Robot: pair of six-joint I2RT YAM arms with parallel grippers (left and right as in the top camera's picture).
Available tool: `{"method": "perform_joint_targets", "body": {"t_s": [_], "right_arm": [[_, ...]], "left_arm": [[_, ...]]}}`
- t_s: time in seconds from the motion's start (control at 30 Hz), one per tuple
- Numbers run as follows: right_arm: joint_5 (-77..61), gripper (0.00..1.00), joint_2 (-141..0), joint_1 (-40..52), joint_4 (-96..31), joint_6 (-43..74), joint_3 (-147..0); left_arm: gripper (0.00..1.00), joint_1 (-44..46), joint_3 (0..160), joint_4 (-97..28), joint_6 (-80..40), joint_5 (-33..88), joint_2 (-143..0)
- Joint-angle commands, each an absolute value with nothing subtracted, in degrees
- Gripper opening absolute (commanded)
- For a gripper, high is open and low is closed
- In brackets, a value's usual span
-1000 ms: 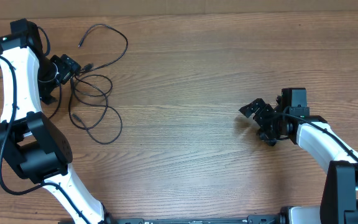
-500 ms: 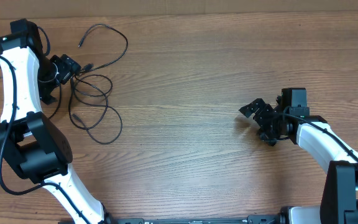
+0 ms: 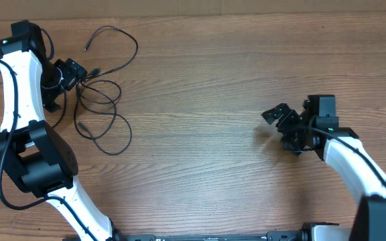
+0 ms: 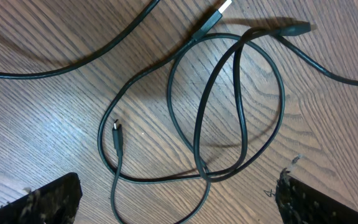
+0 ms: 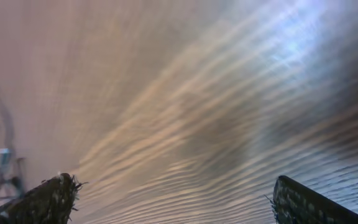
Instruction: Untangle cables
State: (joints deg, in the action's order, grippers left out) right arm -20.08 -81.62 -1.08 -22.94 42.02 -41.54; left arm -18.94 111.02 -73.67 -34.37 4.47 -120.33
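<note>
Overhead, at ten o'clock on the table point(image 3: 200, 80): we note the cables point(image 3: 102, 100) lying in one loose heap of overlapping loops, one tail running out toward twelve. Left gripper point(image 3: 67, 84) hangs at the heap's nine o'clock side, released, nothing in it. Right gripper point(image 3: 280, 128) sits well apart at four o'clock, also spread wide and empty. Risk as we judge it: with the right arm so far off, nothing pins the heap. Any pull by the left could drag the whole bundle rather than free one cord.

Left wrist view: fingertips point(image 4: 48, 199) low at seven and five o'clock, wide apart, with bare wood and cord between them. Strands cross at one o'clock and again just below centre. A small connector point(image 4: 117, 130) lies at nine o'clock, just beside another strand's bend. A USB plug point(image 4: 219, 14) shows at twelve. We expect trouble if the jaws close at a crossing: two strands caught together would tighten the tangle. A plug head drawn through a loop could snag. Thin cord lying flat on wood may also slip the pads.

Right wrist view: blurred. Wood grain, fingertips at seven and five o'clock, nothing held. There is a faint shape at nine o'clock; we cannot tell what it is. No cables under this gripper.
</note>
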Motion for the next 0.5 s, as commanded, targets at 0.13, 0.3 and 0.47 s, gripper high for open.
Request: {"method": "perform_joint_targets", "body": {"t_s": [0.13, 0.3, 0.47], "right_arm": [[-19.31, 1.00, -70.02, -1.08, -22.61, 41.98, -41.19], [-19.31, 1.00, -64.27, -1.08, -22.63, 41.98, -41.19], [-19.31, 1.00, -59.24, -1.08, -22.87, 41.98, -41.19]], "left_arm": [[1.00, -18.65, 110.87, -73.45, -34.30, 4.03, -120.64], [1.00, -18.65, 110.87, -73.43, -34.30, 4.03, -120.64], [0.99, -18.65, 110.87, -73.45, -34.30, 4.03, -120.64]]}}
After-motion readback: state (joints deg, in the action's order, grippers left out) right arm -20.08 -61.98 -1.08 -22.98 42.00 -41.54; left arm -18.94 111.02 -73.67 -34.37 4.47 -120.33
